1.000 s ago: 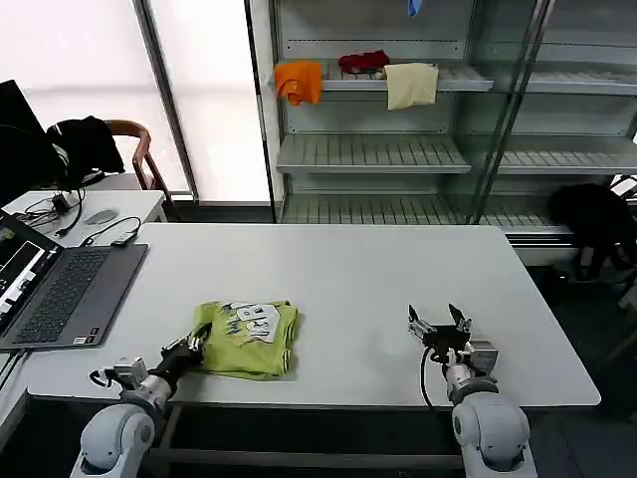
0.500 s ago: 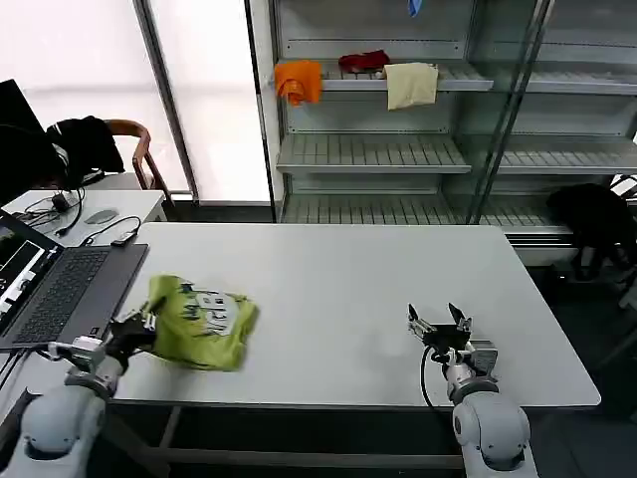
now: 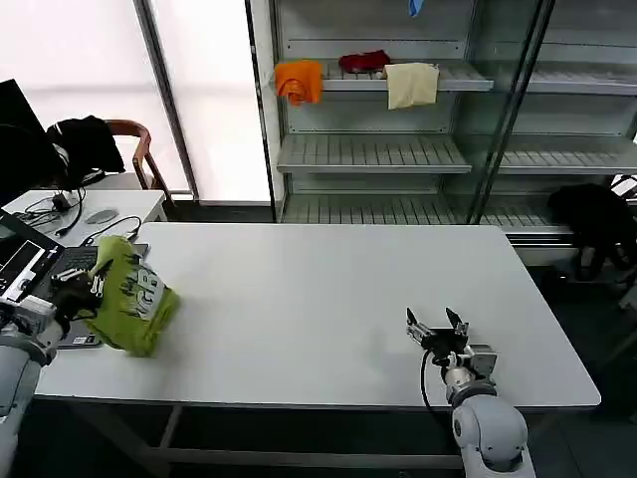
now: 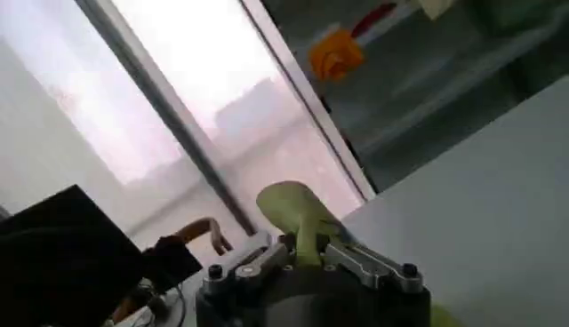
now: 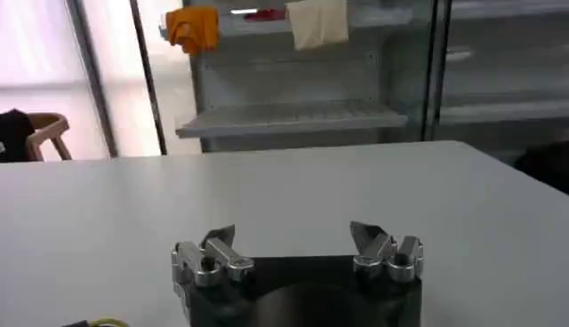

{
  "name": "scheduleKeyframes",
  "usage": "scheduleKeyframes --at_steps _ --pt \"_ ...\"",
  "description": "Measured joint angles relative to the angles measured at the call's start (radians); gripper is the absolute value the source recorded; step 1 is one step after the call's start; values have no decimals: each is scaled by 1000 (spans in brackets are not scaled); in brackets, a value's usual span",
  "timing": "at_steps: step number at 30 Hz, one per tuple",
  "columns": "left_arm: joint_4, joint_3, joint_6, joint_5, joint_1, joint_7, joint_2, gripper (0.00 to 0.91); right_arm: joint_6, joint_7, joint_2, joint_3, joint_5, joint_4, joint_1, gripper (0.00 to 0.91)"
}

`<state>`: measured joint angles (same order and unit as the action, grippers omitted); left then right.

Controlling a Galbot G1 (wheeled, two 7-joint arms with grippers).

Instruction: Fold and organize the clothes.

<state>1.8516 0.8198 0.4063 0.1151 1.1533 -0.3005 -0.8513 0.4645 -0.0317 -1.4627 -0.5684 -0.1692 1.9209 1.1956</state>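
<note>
Presently, items as seen:

1. Left claw (image 3: 88, 289): at the robot's far left, over the left edge of the white surface (image 3: 328, 299), beside the laptop (image 3: 40, 289). Fingers closed on the T-shirt; in the left wrist view a tongue of green cloth rises from between the pinched fingers (image 4: 258, 262).

2. T-shirt (image 3: 131, 295): lime yellow-green, bunched into a folded bundle, gripped at its laptop-side edge by the left claw. The bundle spreads away from the claw toward the middle of the surface, white printed lettering on the face turned up and outward. Whether its lower end touches the surface cannot be told.

3. Right claw (image 3: 432, 323): at the near right part of the surface, well apart from the left claw and the T-shirt. Fingers spread wide, nothing between them; in the right wrist view the two fingers (image 5: 218, 249) stand apart with bare surface beyond.

4. Laptop: open, dark grey, just behind and beside the left claw, at the left end of the surface.

5. Shelf unit (image 3: 378, 149): beyond the surface, far from both claws. An orange cloth (image 3: 299, 82), a red cloth (image 3: 364, 62) and a cream cloth (image 3: 411, 85) lie on an upper shelf.

6. Chair (image 3: 134, 149): behind the left claw's side, a black garment (image 3: 85, 139) draped over it.
</note>
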Motion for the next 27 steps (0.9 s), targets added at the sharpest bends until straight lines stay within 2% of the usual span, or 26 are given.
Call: scheduleKeyframes --at_steps 7,14,24,26,27 --pt "64 -81 61 9 7 25 -18 20 -20 -3 15 -10 -18 -18 13 907" --pt "105 -236 106 26 -22 90 -110 20 -22 -2 27 -14 -22 -19 18 907" --pt "157 -462 146 205 -133 246 -211 20 -20 0 21 -16 -16 -15 15 907" --pt "157 -500 149 223 -149 269 -228 111 -19 1 20 -15 -13 -15 13 907" --pt "154 -521 151 230 -157 281 -240 333 -19 1 20 -15 -11 -15 13 907"
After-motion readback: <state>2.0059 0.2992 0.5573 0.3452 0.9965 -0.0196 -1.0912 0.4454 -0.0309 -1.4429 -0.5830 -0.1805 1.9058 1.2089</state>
